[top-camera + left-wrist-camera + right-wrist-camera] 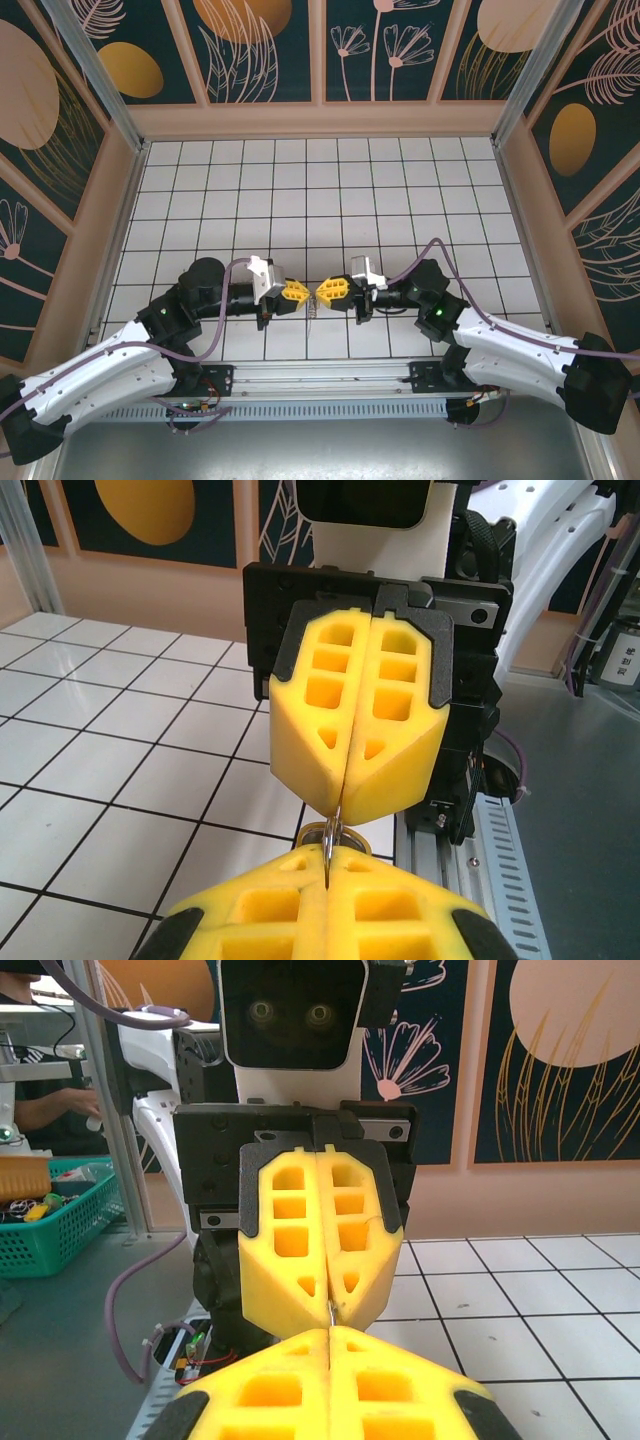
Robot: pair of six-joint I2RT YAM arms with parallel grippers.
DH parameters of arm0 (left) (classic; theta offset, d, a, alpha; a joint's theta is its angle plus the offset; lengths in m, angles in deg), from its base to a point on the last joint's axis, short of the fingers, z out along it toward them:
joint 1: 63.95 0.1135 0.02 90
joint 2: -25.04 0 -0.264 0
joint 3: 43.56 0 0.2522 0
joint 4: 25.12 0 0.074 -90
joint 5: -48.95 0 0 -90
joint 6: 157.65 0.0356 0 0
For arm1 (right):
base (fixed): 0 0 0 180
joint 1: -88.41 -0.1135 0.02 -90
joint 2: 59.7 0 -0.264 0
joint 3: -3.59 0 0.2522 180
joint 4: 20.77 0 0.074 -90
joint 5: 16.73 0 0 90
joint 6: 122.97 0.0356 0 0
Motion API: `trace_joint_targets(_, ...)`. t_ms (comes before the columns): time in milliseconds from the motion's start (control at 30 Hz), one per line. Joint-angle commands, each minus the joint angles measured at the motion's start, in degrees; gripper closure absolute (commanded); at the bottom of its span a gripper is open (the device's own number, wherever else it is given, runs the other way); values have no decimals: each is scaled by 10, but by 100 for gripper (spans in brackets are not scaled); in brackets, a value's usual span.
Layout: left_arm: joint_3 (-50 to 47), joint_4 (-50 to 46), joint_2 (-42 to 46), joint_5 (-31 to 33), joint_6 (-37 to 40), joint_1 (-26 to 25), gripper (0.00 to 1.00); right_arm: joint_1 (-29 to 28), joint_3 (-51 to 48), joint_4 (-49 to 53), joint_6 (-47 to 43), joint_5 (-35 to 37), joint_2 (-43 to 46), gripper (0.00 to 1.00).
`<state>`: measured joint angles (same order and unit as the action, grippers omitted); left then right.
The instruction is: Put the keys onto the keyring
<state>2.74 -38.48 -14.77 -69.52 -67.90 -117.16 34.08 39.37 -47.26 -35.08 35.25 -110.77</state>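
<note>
My left gripper (297, 292) and right gripper (328, 291) meet tip to tip high over the tiles near the front edge. Both are shut on a thin silvery metal ring (333, 837) of the keyring, seen edge-on between them. In the left wrist view my left gripper (327, 865) is at the bottom and the right gripper (345, 802) faces it. A round orange-rimmed key head (312, 832) hangs just under the ring, mostly hidden. Small silvery keys (312, 306) dangle below the tips. In the right wrist view a sliver of the ring (329, 1312) shows above my right gripper (328, 1334).
The white tiled table (320, 190) stretches behind the grippers to patterned walls. A slotted metal rail (330, 408) runs along the front by the arm bases. A green basket (50, 1222) of odds and ends stands off the table in the right wrist view.
</note>
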Motion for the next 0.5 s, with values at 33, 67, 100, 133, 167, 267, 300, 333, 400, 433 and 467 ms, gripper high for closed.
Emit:
trace_joint_targets(33, 26, 14, -9, -5, 5, -1, 100, -9, 24, 7, -24, -12, 0, 100)
trace_joint_targets(67, 27, 14, -11, -6, 5, -2, 100, -9, 25, 10, -25, -12, 1, 100)
trace_joint_targets(100, 28, 14, -12, -6, 5, -2, 100, -9, 26, 12, -27, -12, 2, 100)
trace_joint_targets(133, 28, 14, -13, -5, 5, -2, 100, -10, 27, 13, -29, -12, 1, 100)
trace_joint_targets(167, 28, 14, -14, -4, 5, -2, 100, -10, 28, 16, -30, -12, 1, 100)
trace_joint_targets(267, 29, 16, -17, -3, 4, -2, 100, -14, 29, 26, -41, -5, 2, 100)
trace_joint_targets(300, 29, 16, -18, -3, 3, -2, 100, -15, 31, 33, -47, -2, 2, 100)
trace_joint_targets(333, 29, 16, -19, -1, 3, -2, 100, -16, 32, 38, -51, 1, 2, 100)
trace_joint_targets(400, 29, 17, -23, -1, 3, -2, 100, -22, 34, 55, -66, 15, 4, 100)
trace_joint_targets(433, 28, 19, -23, -3, 2, -2, 100, -24, 35, 61, -73, 21, 5, 100)
trace_joint_targets(467, 27, 23, -23, -4, 0, -2, 100, -28, 37, 69, -80, 30, 6, 100)
